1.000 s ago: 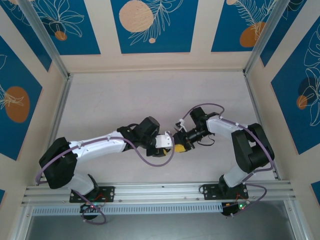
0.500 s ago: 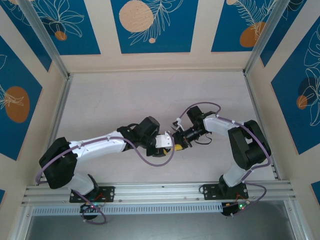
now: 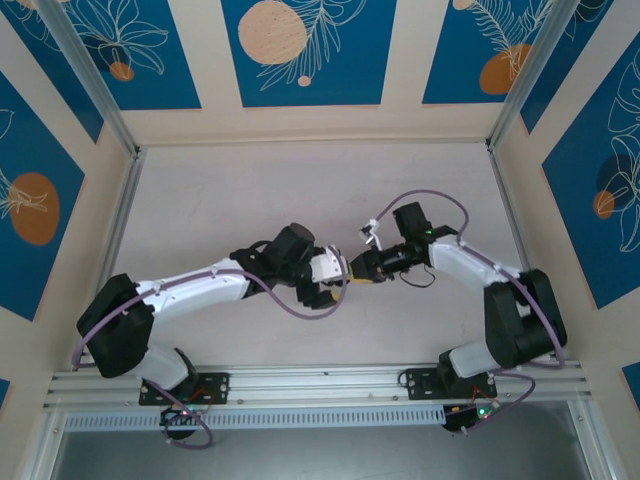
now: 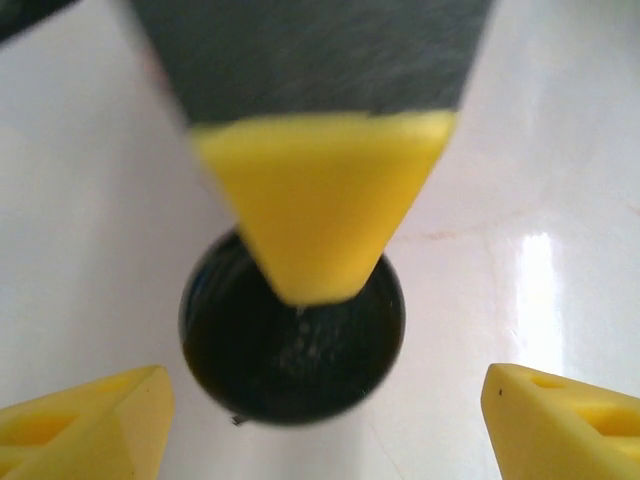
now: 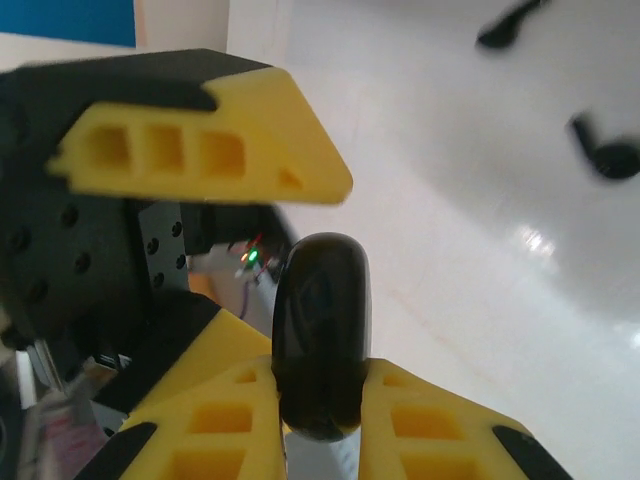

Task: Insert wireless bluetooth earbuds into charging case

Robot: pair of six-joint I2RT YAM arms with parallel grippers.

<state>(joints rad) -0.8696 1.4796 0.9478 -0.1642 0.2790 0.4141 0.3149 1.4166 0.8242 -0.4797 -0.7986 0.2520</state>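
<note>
**A:** Start on the left. What is the white-and-black left arm [image 3: 190,290] doing?

**B:** It reaches from its base at the near edge across the pale bench [image 3: 250,200] toward the middle. The left claw [image 3: 343,277] stands wide. In its own wrist view its two yellow fingertips [image 4: 90,425] sit at the bottom corners, well apart and gripping nothing.

**A:** And what's between them?

**B:** A glossy black rounded charging case [image 4: 250,375], seen flat-on. It lies in the gap, clear of both tips. A yellow wedge-shaped finger of the other arm comes down from above and overlaps its top edge.

**A:** So the right claw has it?

**B:** Yes, the right claw [image 5: 320,405] is clamped on the case. In the right wrist view the case stands on edge, pinched between two yellow latticed pads, one on each side. One yellow finger of the left claw sits just above the case's upper edge there, with a sliver of gap.

**A:** Is the case resting on the bench or raised?

**B:** It is raised. It is too blurred to say how its lid stands.

**A:** And farther right?

**B:** The right arm [image 3: 470,265] bends in from its base on the right and meets the left one nose to nose at mid-bench. Two small black comma-shaped earbuds [image 5: 605,155] lie on bare bench beyond the case, at the upper right of the right wrist view. They are blurred, apart from each other, and well clear of both claws
</note>
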